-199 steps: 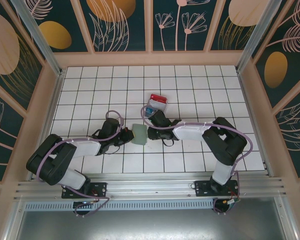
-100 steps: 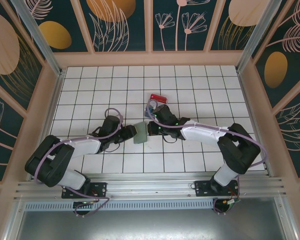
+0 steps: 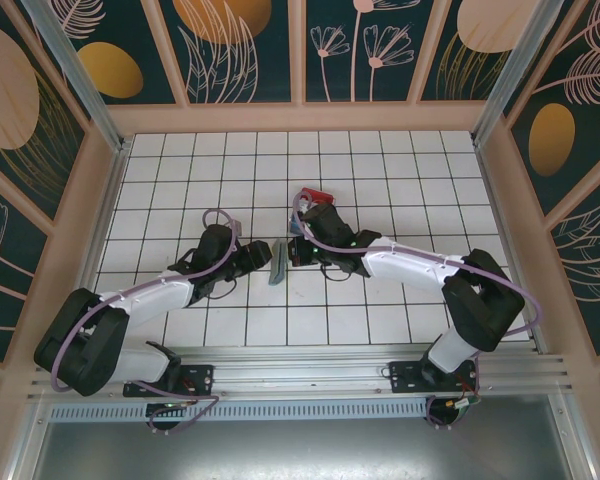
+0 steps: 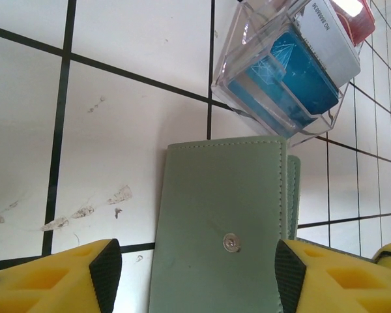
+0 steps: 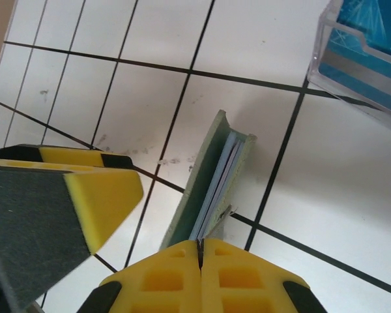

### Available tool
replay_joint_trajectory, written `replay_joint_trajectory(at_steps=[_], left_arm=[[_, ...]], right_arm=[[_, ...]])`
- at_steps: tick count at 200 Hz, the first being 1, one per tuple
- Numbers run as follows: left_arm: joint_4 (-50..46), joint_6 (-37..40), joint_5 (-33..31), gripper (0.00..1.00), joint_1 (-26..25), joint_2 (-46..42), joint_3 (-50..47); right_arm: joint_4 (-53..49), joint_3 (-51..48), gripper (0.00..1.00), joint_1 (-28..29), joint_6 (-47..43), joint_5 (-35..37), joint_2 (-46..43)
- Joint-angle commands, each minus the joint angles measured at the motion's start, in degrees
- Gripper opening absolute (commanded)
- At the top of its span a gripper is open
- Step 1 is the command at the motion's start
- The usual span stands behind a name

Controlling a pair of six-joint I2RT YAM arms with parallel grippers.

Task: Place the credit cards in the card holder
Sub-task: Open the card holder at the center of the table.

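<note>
Black-and-white arms [image 3: 150, 292] — lilac cables [image 3: 216, 214] — yellow, black-padded claw fingers [image 4: 39, 283]

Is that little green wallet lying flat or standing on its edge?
Standing on edge. From above, the wallet shows as a thin strip, and the right wrist view looks along its narrow edge.

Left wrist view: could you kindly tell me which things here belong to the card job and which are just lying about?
Job:
- card holder, green, snap showing
- credit cards, stacked in the tray

Lying about:
- clear tray, merely storing the cards
- tiled table, scuffed
</note>
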Motion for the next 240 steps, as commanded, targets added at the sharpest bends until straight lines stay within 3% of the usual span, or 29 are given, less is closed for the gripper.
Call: replay_joint_trajectory(at_steps=[1,53,92,120,151,182,215,240], left_arm=[[2.67,-0.32,3.40,0.66,0.31,-1.23,-0.16],[6.25,-0.06,6.70,0.61,0.31,3.02,-0.03],[8.70,-0.17,7.85,0.41,0.31,6.13,0.06],[8.76,0.12,8.32,0.16,0.32,7.05,0.50],[6.11,1.37,6.40,0.00,0.32,5.17,0.55],[2.91,2.32,2.95,0.00,0.31,4.52,-1.19],[5.26,1.47,4.23,0.00,0.31,6.98,-3.74],[5.42,1.04,4.47,0.00,0.31,6.28,-4.33]], right_arm=[[-1.19,2.75,0.00,0.72,0.02,-0.37,-0.88],[-1.00,2.37,0.00,0.74,0.28,0.12,-0.50],[-1.06,2.09,0.00,0.75,0.38,0.25,-0.54],[-1.87,1.74,0.00,0.48,0.13,1.32,-0.65],[-1.83,-2.51,0.00,-2.32,0.15,1.61,-2.18],[0.61,-9.52,0.00,-7.39,0.08,1.12,-3.13],[3.61,-13.84,0.04,-10.96,-0.42,0.03,-1.04],[3.21,-13.80,0.28,-11.83,-0.66,-0.06,-1.91]])
